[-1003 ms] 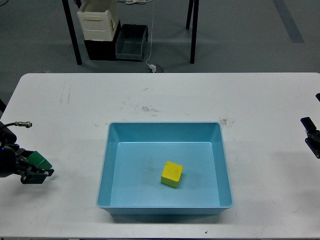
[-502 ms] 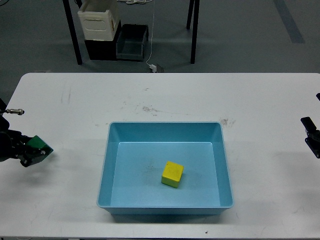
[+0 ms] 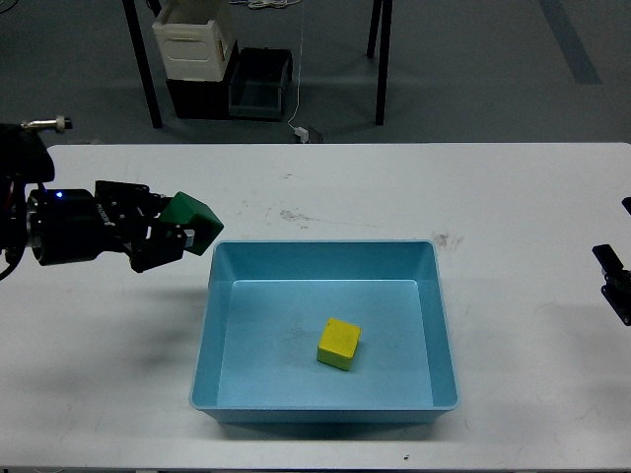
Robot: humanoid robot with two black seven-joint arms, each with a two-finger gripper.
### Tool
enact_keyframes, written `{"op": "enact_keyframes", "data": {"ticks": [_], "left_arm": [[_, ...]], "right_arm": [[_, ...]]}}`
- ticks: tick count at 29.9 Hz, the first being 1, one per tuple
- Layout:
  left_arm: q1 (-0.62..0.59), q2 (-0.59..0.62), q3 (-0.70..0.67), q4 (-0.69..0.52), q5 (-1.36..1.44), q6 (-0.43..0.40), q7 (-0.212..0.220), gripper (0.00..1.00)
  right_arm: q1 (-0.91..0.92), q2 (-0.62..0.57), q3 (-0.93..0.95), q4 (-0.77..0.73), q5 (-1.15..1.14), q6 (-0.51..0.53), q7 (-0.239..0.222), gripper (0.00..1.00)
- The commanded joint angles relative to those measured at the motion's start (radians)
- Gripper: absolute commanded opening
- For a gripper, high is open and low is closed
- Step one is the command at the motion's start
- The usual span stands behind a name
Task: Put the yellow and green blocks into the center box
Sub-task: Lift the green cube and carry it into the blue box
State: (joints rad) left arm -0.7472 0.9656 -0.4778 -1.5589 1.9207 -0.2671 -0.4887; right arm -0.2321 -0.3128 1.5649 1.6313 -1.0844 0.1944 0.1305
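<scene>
Since a second ago my left arm has swung up and across from the table's near-left edge, carrying the green block (image 3: pixel 190 219) with it, so my left gripper (image 3: pixel 182 229) now hangs just beside the upper-left corner of the blue box (image 3: pixel 207 325), raised above the white table (image 3: pixel 394 187). Its fingers are clamped on the block, which sits tilted between them, not yet over the box's opening. The yellow block (image 3: pixel 339 343) lies on the box floor, near the middle, in the same place as before. I judge the task about half done: one block is in, and the green one remains to be moved a little further right over the box and let go. My right gripper (image 3: pixel 616 286) is barely in view at the table's right edge; I cannot tell how far open it is.
</scene>
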Motion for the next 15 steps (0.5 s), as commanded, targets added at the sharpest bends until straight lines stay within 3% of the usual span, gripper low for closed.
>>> {"op": "enact_keyframes", "data": {"ticks": [1,5,9,15], "left_arm": [[-0.056,-0.119,0.014,-0.003,0.164,-0.11,0.0,0.2],[-0.167,-0.229,0.149,0.008,0.202,-0.222,0.0,0.21],[-0.256,-0.318,0.326,0.054,0.261,-0.222,0.0,0.23],[-0.261,-0.473,0.361,0.198,0.261,-0.222,0.0,0.34]], "right_arm": [[-0.004,0.0,-0.005,0.001,0.0,0.0,0.0,1.0],[-0.006,0.001,-0.006,-0.001,0.0,0.0,0.0,1.0],[-0.006,0.004,-0.006,-0.001,0.0,0.0,0.0,1.0],[-0.007,0.009,-0.008,-0.001,-0.002,0.0,0.0,1.0]]}}
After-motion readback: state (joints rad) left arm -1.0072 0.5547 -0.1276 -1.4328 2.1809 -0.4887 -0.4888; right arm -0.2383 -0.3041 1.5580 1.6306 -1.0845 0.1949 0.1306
